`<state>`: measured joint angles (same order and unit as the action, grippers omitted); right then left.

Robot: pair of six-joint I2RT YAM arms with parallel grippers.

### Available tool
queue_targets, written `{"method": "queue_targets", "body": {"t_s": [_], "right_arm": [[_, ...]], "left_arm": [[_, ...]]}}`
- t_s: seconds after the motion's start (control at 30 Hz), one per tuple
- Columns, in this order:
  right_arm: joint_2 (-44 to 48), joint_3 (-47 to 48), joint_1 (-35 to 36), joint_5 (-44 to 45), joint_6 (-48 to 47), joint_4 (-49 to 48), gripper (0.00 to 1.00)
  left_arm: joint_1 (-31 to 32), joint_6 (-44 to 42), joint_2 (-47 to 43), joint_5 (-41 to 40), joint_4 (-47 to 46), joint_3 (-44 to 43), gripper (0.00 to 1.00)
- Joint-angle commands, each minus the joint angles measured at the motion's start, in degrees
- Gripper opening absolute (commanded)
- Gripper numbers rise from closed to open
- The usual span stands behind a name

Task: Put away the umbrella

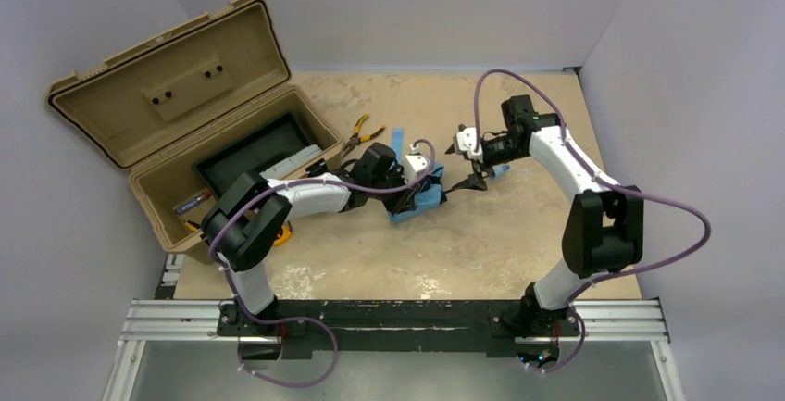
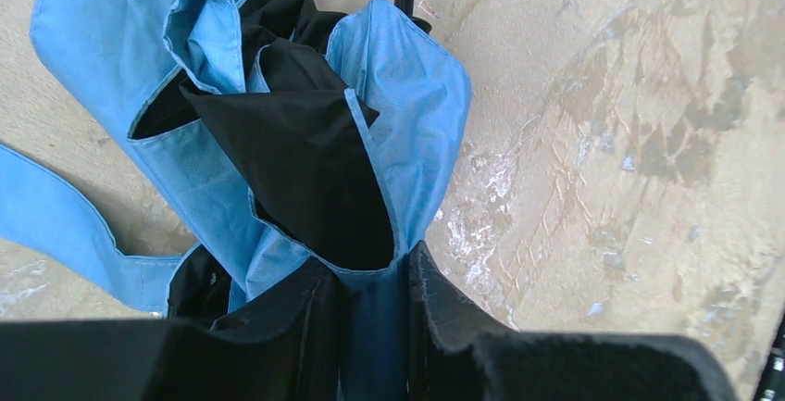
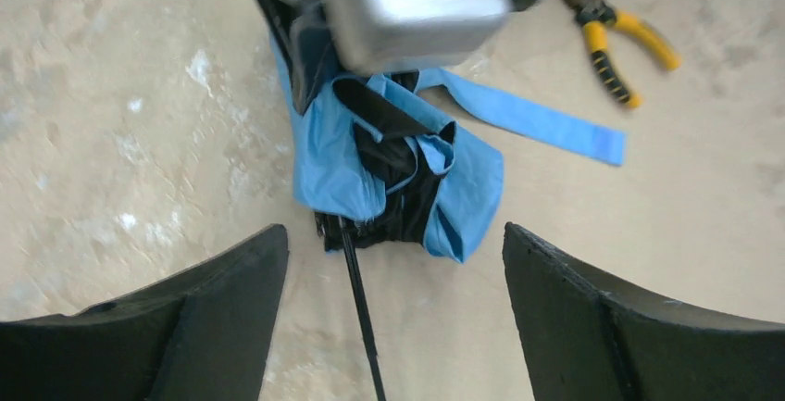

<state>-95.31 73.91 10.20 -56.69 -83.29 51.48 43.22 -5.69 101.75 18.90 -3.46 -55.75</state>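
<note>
We clench our left tool (image 2: 375,276) on the umbrella (image 2: 305,160), gripping its blue fabric. Our right tool (image 3: 393,239), at its 2 o'clock, hangs released above the bench (image 3: 120,123).

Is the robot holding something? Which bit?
The left pincer pinches the umbrella by its bunched blue fabric. The right pincer is open, holding nothing.

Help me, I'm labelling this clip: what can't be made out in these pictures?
- Umbrella: the shaft's near end, right wrist view, cut off by the bottom edge.
- Its handle: left wrist view, the shaft runs off the top edge.
- Toolbox contents: top view, too small, partly behind the left arm.
- Pliers: right wrist view, the head sits behind a blurred grey block.
</note>
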Motion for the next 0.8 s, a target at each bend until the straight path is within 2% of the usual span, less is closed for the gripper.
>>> {"method": "queue_targets", "body": {"t_s": [0.0, 0.07, 0.17, 0.27, 0.33, 0.4, 0.67, 0.77], "right_arm": [[4.63, -5.26, -3.51, -6.81, -32.78, 8.22, 0.86], [5.15, -8.05, -3.41, -5.30, -40.25, 9.93, 0.93], [5.88, -11.42, -1.64, -3.86, -43.30, 7.15, 0.96], [9.81, -16.71, 2.16, 0.55, -31.24, -10.00, 0.95], [14.06, -23.23, 6.86, 7.40, -16.06, -27.30, 0.96], [16.74, -27.45, 11.07, 14.40, -8.69, -38.74, 0.97], [10.01, -31.41, 18.22, 26.83, -8.51, -48.93, 0.92], [6.27, -30.23, 20.46, 30.11, -7.89, -48.42, 0.83]], "left_arm": [[-4.97, 5.02, 5.76, 7.54, 11.65, 0.06, 0.00], [-7.18, 7.58, 7.09, 11.27, 12.69, -1.22, 0.00], [-9.15, 10.81, 9.47, 16.02, 13.84, -2.93, 0.00], [-10.02, 14.09, 11.89, 19.04, 14.43, -4.53, 0.00], [-10.32, 15.73, 13.86, 20.23, 15.38, -6.14, 0.00], [-10.59, 17.40, 15.29, 21.53, 15.41, -6.91, 0.00], [-11.03, 19.56, 18.30, 23.34, 17.60, -9.84, 0.00], [-10.97, 20.02, 18.84, 24.15, 18.27, -10.94, 0.00]]}}
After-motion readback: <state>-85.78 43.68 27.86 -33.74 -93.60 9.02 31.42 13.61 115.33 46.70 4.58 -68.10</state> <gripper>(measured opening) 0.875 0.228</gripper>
